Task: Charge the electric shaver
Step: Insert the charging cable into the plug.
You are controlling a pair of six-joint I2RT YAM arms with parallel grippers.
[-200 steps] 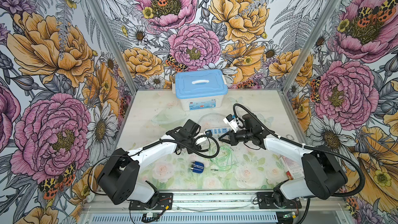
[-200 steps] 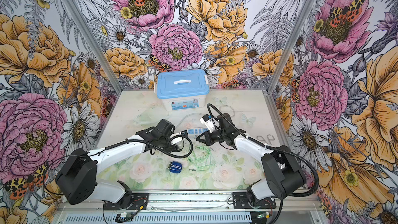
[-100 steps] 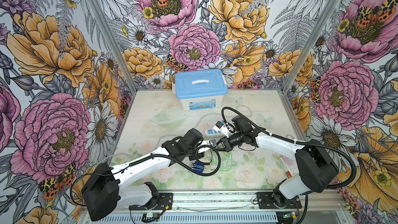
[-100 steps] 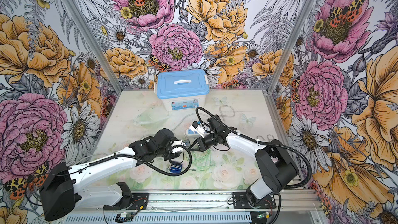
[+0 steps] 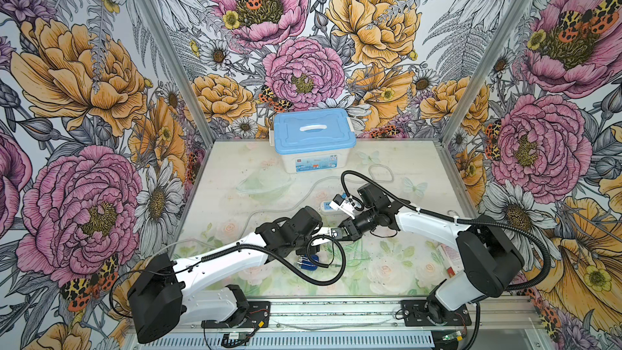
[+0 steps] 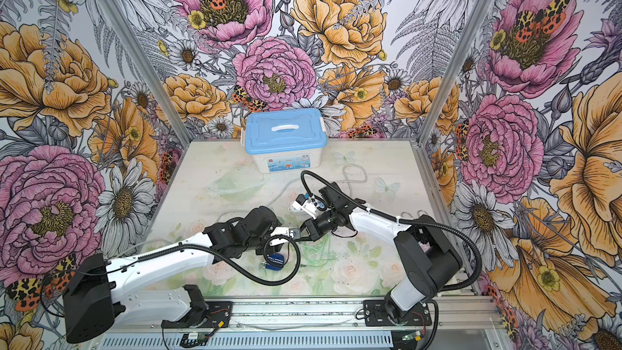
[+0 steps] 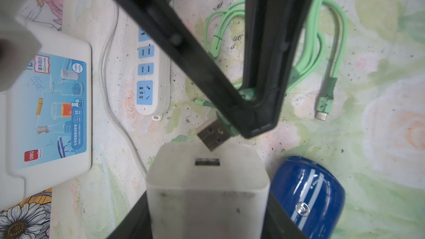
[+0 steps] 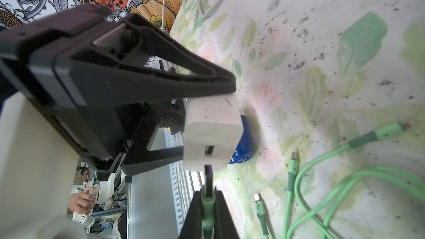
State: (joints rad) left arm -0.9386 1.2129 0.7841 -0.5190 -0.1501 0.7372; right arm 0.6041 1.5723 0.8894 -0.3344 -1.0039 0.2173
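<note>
The charging itself is not yet begun, by my judgement; the work stands at its first connection. The left hand [image 8: 207, 120] is clenched on the white square charger block [image 7: 207, 180] and holds it above the desk [image 5: 235, 163], with the port turned toward the other arm. The right hand [image 7: 255, 125] is closed tight on the green collar of the metal USB plug [image 7: 212, 135], which belongs to the light-green rubbery cable [image 7: 327, 89]. The tip of the plug is just at the face of the block, very near the port but not inside it. In the left wrist view it looks a little tilted against the slot.

The small glossy dark-blue electric shaver [image 7: 305, 194], with silver stripes, lies on the desk just below the block, and no hand touches it. The small plugs of the cable lie loose on the desk. The long white power strip with blue sockets [image 7: 153, 72] lies apart, and the sockets that I can see are empty.

What is left, I think: push the plug into the port, put a small plug into the shaver, and set the block into the strip.

For writing, the label on the white storage box with a light-blue lid [image 5: 314, 132] shows a red "deli" logo, the number "38" and Chinese characters, among them "课本同步". The shaver carries a round silver badge that I cannot read.
</note>
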